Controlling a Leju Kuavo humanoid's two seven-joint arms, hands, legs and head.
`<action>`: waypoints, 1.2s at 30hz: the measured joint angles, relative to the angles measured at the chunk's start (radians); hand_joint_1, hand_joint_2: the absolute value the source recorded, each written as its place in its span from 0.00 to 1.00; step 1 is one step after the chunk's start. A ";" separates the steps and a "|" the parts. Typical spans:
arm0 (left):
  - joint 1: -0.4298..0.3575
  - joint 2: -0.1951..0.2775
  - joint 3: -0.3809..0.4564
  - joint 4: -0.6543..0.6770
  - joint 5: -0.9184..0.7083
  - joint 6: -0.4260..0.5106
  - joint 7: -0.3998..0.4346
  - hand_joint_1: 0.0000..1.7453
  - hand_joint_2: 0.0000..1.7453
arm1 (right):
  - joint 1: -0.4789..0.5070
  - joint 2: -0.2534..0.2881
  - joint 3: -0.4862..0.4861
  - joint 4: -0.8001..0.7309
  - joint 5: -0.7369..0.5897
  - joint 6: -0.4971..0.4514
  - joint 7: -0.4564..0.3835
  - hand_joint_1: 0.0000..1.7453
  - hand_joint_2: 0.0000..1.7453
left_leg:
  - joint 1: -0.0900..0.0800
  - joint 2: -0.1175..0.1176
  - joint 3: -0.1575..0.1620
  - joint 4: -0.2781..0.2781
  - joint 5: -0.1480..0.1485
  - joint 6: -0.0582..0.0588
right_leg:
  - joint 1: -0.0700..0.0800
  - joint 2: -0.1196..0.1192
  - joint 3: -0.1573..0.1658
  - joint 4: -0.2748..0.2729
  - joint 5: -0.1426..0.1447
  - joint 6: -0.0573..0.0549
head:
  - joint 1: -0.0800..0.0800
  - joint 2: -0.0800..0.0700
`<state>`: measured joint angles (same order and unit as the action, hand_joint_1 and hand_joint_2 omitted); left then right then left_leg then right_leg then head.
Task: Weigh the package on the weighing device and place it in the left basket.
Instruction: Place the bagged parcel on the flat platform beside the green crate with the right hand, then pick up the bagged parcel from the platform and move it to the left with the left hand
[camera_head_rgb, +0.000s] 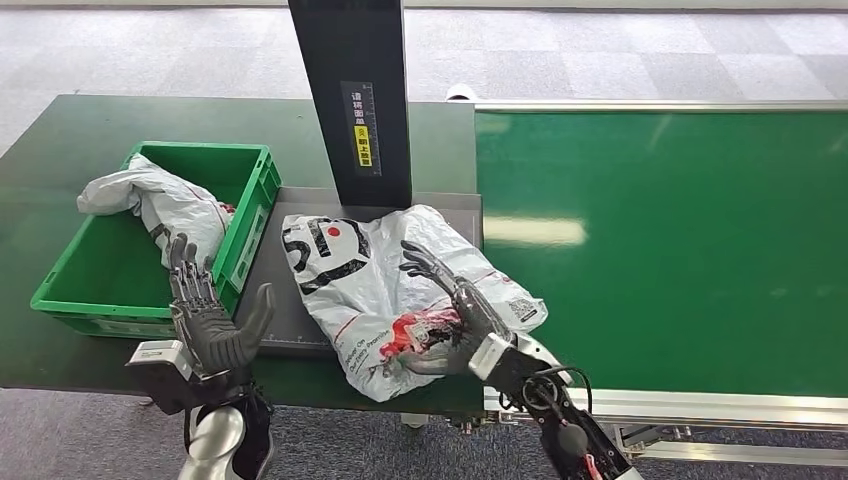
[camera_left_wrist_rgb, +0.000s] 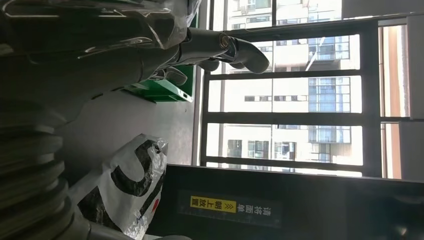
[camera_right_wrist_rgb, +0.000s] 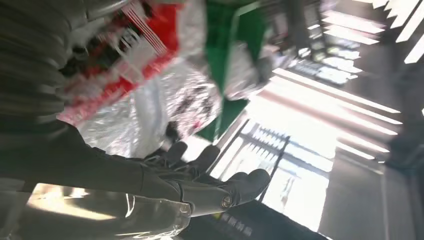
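A white plastic package (camera_head_rgb: 370, 270) with black and red print lies on the grey weighing plate (camera_head_rgb: 280, 290); its front end hangs over the plate's near edge. My right hand (camera_head_rgb: 455, 315) is at the package's front right side, fingers spread above it and thumb against the red print, without a closed grip. The right wrist view has the crinkled package (camera_right_wrist_rgb: 150, 90) close beside the extended fingers (camera_right_wrist_rgb: 200, 185). My left hand (camera_head_rgb: 205, 320) is raised and open by the front right corner of the green basket (camera_head_rgb: 250, 185), holding nothing. The left wrist view shows the package (camera_left_wrist_rgb: 125, 185) past that hand's fingers (camera_left_wrist_rgb: 220, 47).
Another white package (camera_head_rgb: 160, 205) lies in the green basket, draped over its far left rim. A black upright column (camera_head_rgb: 355, 100) rises behind the weighing plate. A green conveyor belt (camera_head_rgb: 660, 250) with a metal frame runs to the right. Dark tabletop surrounds the basket.
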<state>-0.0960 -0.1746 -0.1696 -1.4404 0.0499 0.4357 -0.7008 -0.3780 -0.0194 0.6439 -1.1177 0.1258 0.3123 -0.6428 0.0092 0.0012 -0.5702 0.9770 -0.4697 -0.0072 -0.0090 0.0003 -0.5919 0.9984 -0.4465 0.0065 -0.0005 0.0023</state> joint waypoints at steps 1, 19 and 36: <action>-0.005 0.000 -0.003 0.009 0.003 0.000 0.000 0.00 1.00 | 0.006 -0.002 -0.019 -0.015 -0.072 0.074 -0.008 0.00 1.00 | 0.000 0.000 0.000 0.000 0.000 0.000 | 0.000 0.000 0.000 0.000 0.000 0.000 | 0.000 0.000; 0.026 0.020 0.000 0.036 0.112 -0.141 0.047 0.00 1.00 | 0.032 -0.027 -0.270 -0.060 -0.371 0.065 0.119 0.00 1.00 | 0.000 0.000 0.000 0.000 0.000 0.000 | 0.000 0.000 0.000 0.000 0.000 0.000 | 0.000 0.000; 0.029 0.059 -0.083 0.068 -0.510 -0.115 0.282 0.00 1.00 | 0.190 -0.046 -0.553 -0.068 -0.130 -0.140 0.126 0.00 1.00 | -0.001 0.000 0.000 0.000 -0.001 0.000 | -0.001 -0.001 0.000 -0.001 0.000 0.000 | 0.000 0.000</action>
<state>-0.0671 -0.1153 -0.2522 -1.3727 -0.4603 0.3206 -0.4189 -0.1884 -0.0651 0.0913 -1.1860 -0.0046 0.1726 -0.5168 0.0085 0.0009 -0.5706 0.9770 -0.4703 -0.0068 -0.0096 -0.0004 -0.5917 0.9979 -0.4469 0.0067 -0.0005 0.0023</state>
